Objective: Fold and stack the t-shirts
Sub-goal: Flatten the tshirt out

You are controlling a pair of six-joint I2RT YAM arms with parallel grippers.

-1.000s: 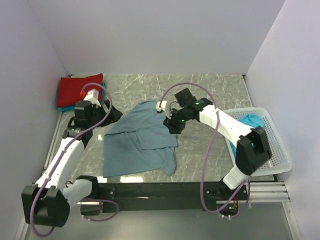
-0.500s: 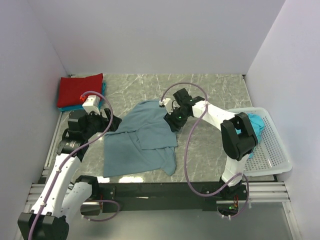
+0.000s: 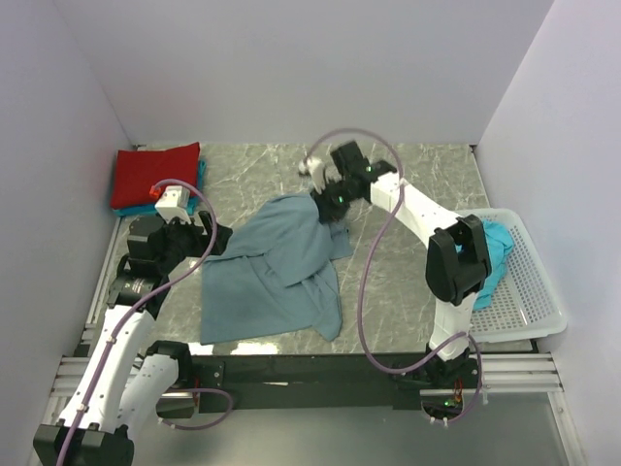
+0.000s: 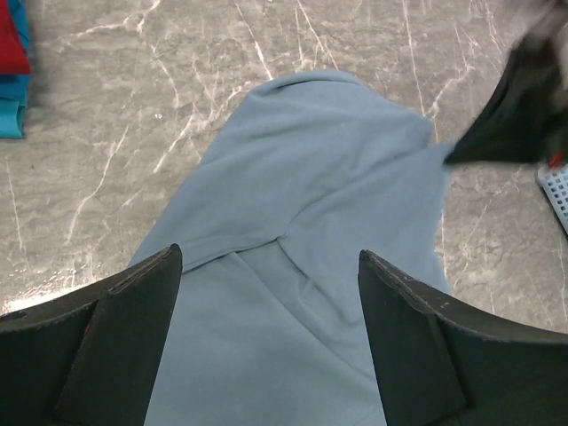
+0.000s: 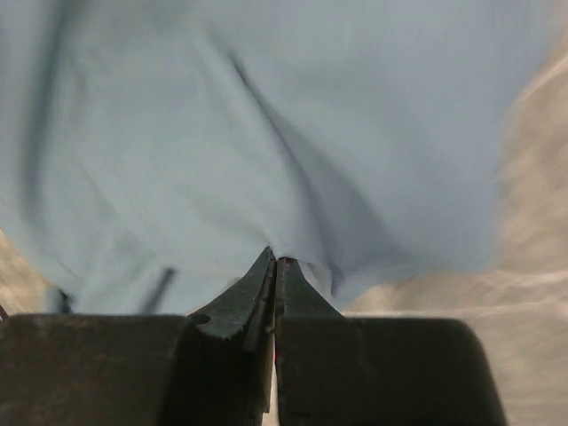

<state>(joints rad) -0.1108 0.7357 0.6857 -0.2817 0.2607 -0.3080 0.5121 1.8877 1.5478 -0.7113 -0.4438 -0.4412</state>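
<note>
Bright, even light is given from above, and only soft shadows are cast on the desk (image 3: 252, 170) beside the slate-blue t-shirt (image 3: 281, 277). In the top view the right jaws are slightly smeared by motion. The right wrist view is blurred throughout, the desk streaked at its right edge. In the left wrist view the cloth is rendered sharply, but the upper right corner is blurred.

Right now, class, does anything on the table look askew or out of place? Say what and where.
The blue shirt mid-table lies rumpled and skewed, one flap doubled over unevenly, its far corner pinched by the right end effector. A teal shirt lies bunched, unfolded, in the basket at right.
</note>
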